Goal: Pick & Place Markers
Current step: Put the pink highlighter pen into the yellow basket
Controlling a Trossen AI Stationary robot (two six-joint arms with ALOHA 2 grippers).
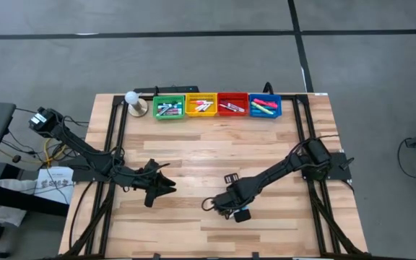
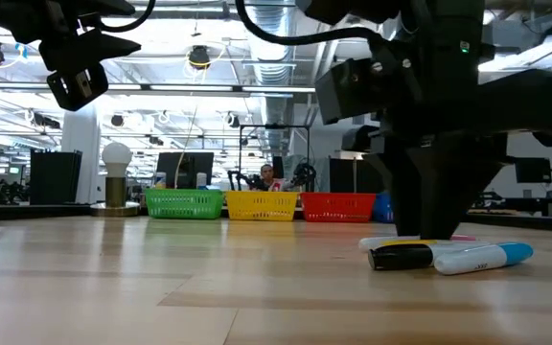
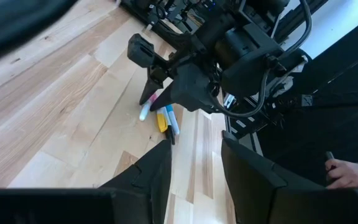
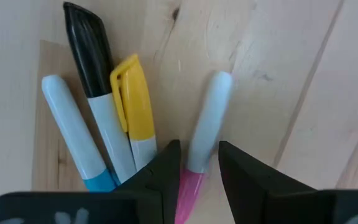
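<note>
the right gripper (image 4: 194, 168) straddles the pink-and-white marker (image 4: 205, 121) lying flat on the pale wood-plank table (image 4: 291, 74), jaws apart around its pink end. three smooth capped markers (image 4: 98, 118) (black, yellow, blue-tipped) lie just beside; the left gripper (image 1: 166, 185) hovers nearby, jaws parted and empty.

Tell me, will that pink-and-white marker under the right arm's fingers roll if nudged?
Probably. The pink-and-white marker looks round and smooth, lying loose on flat wood. It seems rigid and light, so the right gripper, fingers open astride it, should lift it easily.

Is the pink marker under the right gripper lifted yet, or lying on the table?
Lying flat on the table: the pink marker rests on the wood, the right gripper fingers straddling it, not closed on it.
</note>
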